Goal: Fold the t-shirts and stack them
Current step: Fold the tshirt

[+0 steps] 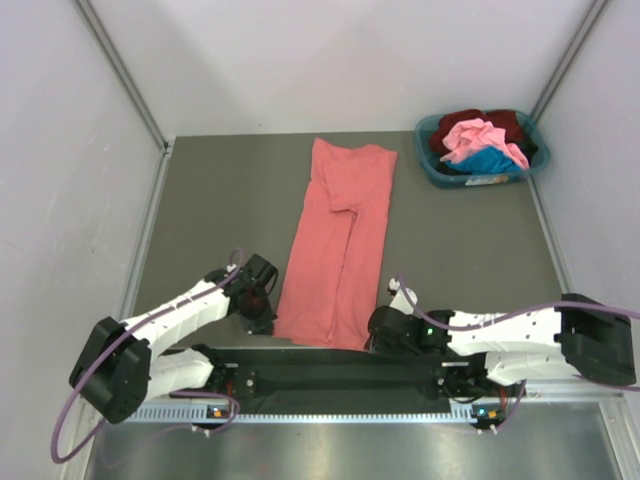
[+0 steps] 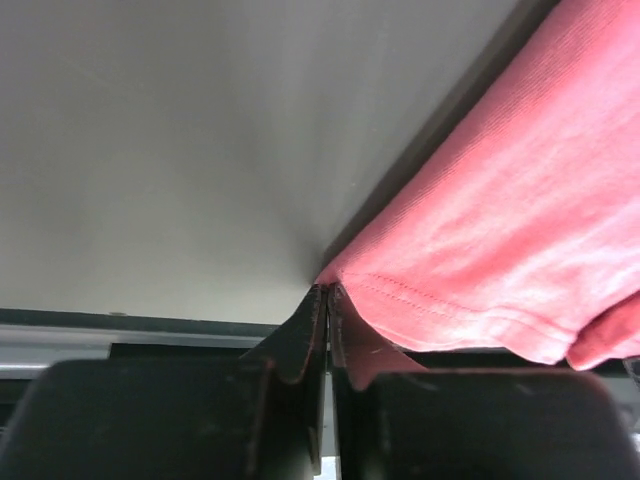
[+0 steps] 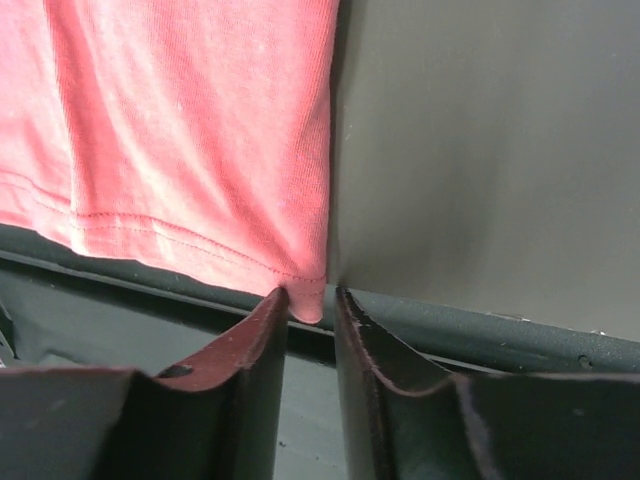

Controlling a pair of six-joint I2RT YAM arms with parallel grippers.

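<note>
Left pincer (image 2: pixel 327 290) clamps the near hem corner of the long salmon-red cloth t-shirt (image 1: pixel 340 250) lying lengthwise on the grey table (image 1: pixel 220 200); right pincer (image 3: pixel 310 295), jaws apart, straddles the other corner, presumably for lifting the hem.

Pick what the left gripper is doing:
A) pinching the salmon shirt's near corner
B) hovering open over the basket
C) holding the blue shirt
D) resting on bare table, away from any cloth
A: the left wrist view shows the left gripper shut on the hem corner of the salmon shirt.
</note>
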